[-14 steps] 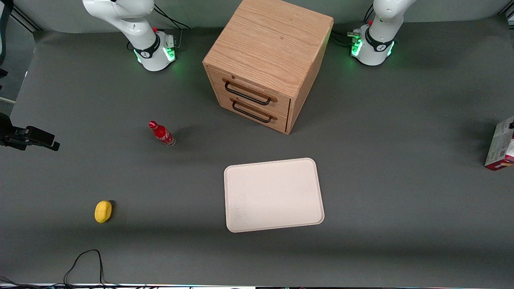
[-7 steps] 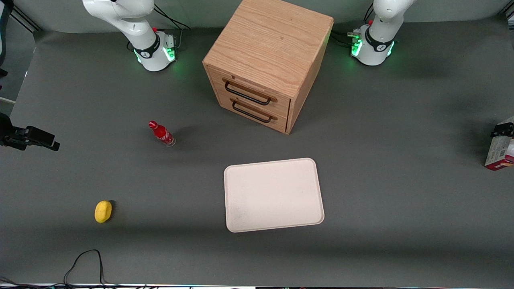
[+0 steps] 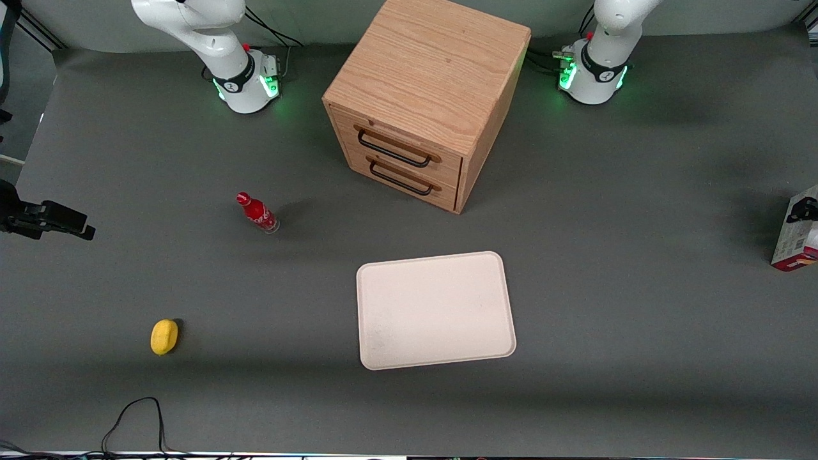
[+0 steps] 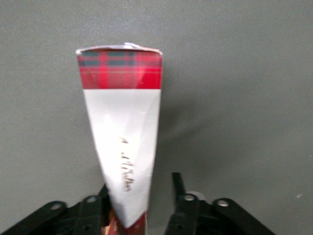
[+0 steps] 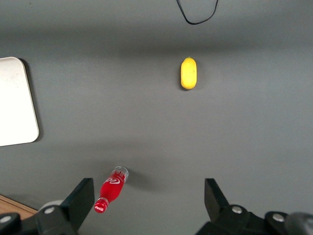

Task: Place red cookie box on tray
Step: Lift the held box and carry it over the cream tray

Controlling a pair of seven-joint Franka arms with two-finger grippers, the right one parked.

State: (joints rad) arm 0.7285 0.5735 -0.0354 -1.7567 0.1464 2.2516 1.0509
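Jaws of the gripper (image 4: pixel 139 215) straddle the red cookie box (image 4: pixel 122 132), 1 finger touching, the other apart: spread, not pinching yet. Box stands on edge at the working arm's end of the surface (image 3: pixel 639 268). Tray (image 3: pixel 436 310) bare, well apart. Grasp, carry, placing all left. Path looks open; cabinet (image 3: pixel 422 96) sits farther back.

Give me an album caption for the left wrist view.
Gripper straddling the upright red cookie box's narrow edge above the grey table.
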